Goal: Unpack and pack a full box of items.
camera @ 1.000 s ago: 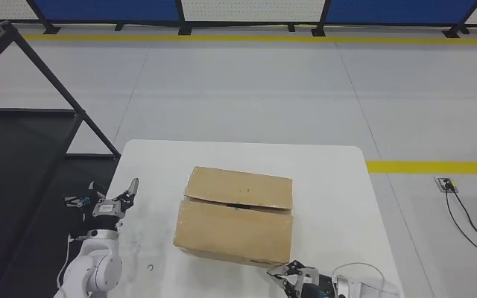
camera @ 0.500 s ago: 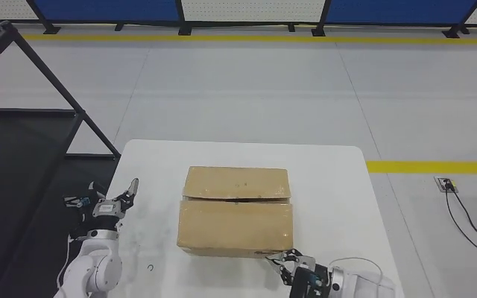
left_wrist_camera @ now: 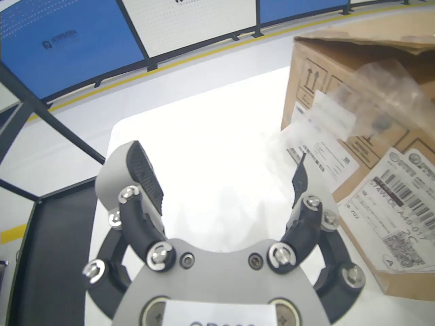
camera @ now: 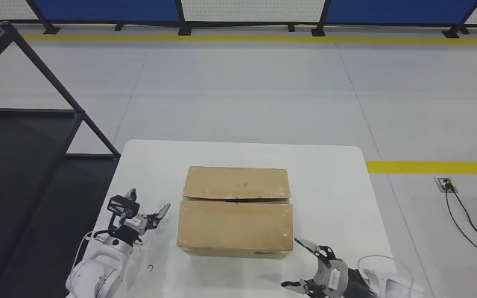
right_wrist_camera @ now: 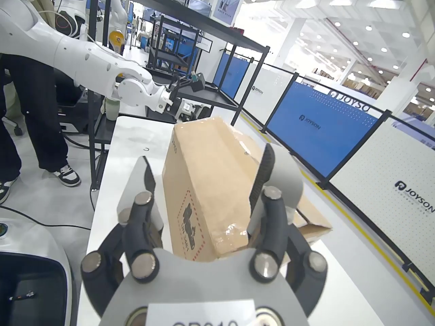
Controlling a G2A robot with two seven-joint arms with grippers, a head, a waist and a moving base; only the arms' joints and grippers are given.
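A brown cardboard box [camera: 235, 216] lies on the white table [camera: 335, 171], its top flaps down with a thin gap between them. My left gripper [camera: 153, 221] stands open just off the box's left end, pointing past it. In the left wrist view this gripper [left_wrist_camera: 221, 157] has the box's labelled side [left_wrist_camera: 357, 110] off to its right, with nothing between its fingers. My right gripper [camera: 292, 262] stands open by the box's near right corner. In the right wrist view its fingers [right_wrist_camera: 268, 167] frame the box end [right_wrist_camera: 204, 178] without touching it.
A black metal rack [camera: 45, 149] stands off the table's left side. A small dark ring mark [camera: 150, 267] sits on the table near the front left. White tabletop stretches right of and behind the box.
The box turned from skewed to square with the table. My right gripper drew back to the right and opened wide. My left gripper turned partway toward the box.
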